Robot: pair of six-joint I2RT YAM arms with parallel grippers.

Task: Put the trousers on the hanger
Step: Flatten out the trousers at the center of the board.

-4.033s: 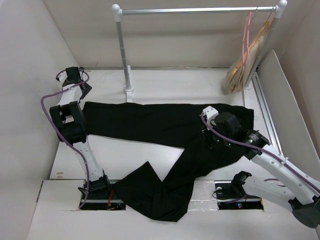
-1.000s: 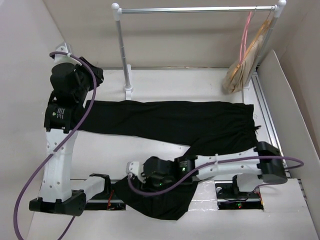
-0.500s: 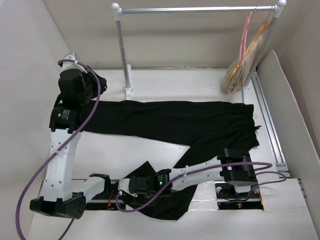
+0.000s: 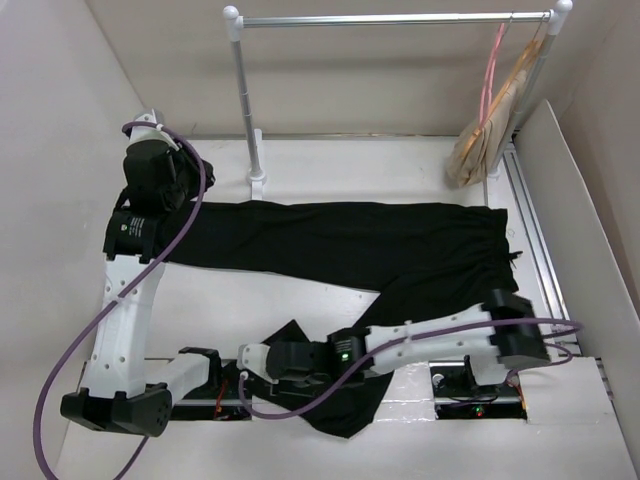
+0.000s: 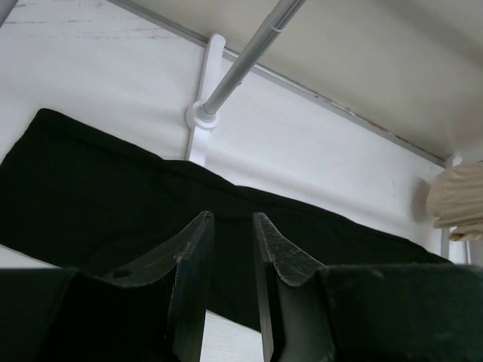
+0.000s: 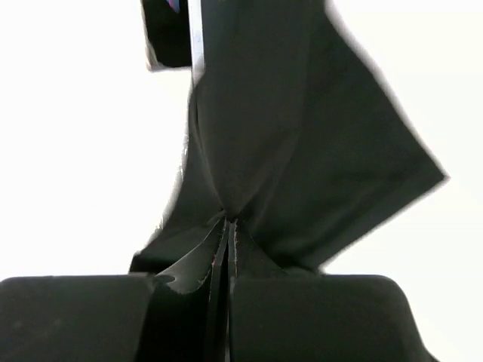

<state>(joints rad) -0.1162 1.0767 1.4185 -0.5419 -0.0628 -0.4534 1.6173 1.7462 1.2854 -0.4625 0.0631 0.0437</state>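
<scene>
The black trousers (image 4: pixel 340 240) lie spread on the white table, waist at the right. One leg runs left, the other down-left to the front edge. My right gripper (image 4: pixel 264 362) reaches left along the front edge and is shut on that front leg's end, pinching a fold (image 6: pixel 287 113) between its jaws (image 6: pixel 226 224). My left gripper (image 4: pixel 192 168) hangs above the left end of the far leg (image 5: pixel 113 188). Its jaws (image 5: pixel 230 226) stand a narrow gap apart with nothing between them. The pink hanger (image 4: pixel 492 70) hangs from the rail at the far right.
A metal clothes rail (image 4: pixel 390 19) stands at the back on an upright pole (image 4: pixel 243 100), whose foot shows in the left wrist view (image 5: pixel 202 115). A beige garment on a hanger hangs beside the pink one. White walls enclose the table; a slanted panel (image 4: pixel 570 230) stands at the right.
My right arm left the waist area, swung to the front-left leg end and now pinches it, the cloth corner slightly raised. My left arm rose and shifted a little toward the far leg.
</scene>
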